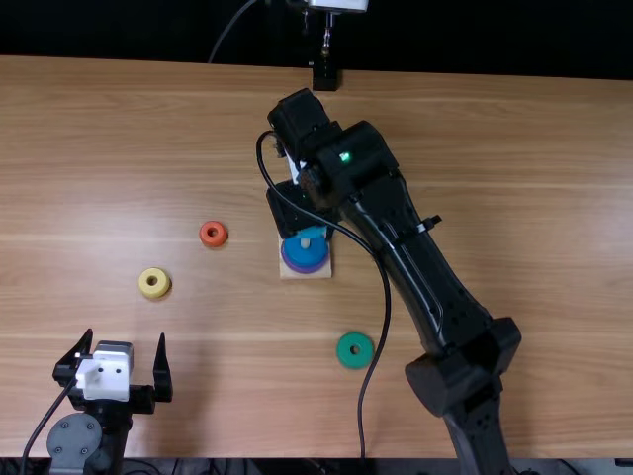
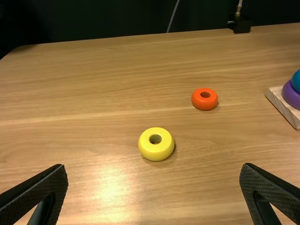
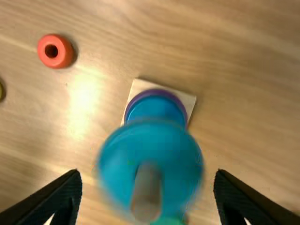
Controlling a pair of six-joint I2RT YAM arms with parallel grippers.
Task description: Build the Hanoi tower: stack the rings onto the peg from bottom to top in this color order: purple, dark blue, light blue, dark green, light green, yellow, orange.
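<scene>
Our right gripper (image 1: 306, 234) stood open, its fingers apart at either side of a blue ring (image 3: 117, 159) around the peg (image 3: 147, 199), above the purple ring (image 1: 305, 270). Our left gripper (image 1: 125, 338) was wide open, empty.

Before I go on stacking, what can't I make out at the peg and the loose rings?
- Top view: far part of the wooden base, hidden by the right arm.
- Right wrist view: whether the upper blue ring is fully seated; it is blurred and covers what is under it.
- Right wrist view: most of the green patch, cut by the lower edge.
- Left wrist view: the peg, cut off by the edge.
</scene>
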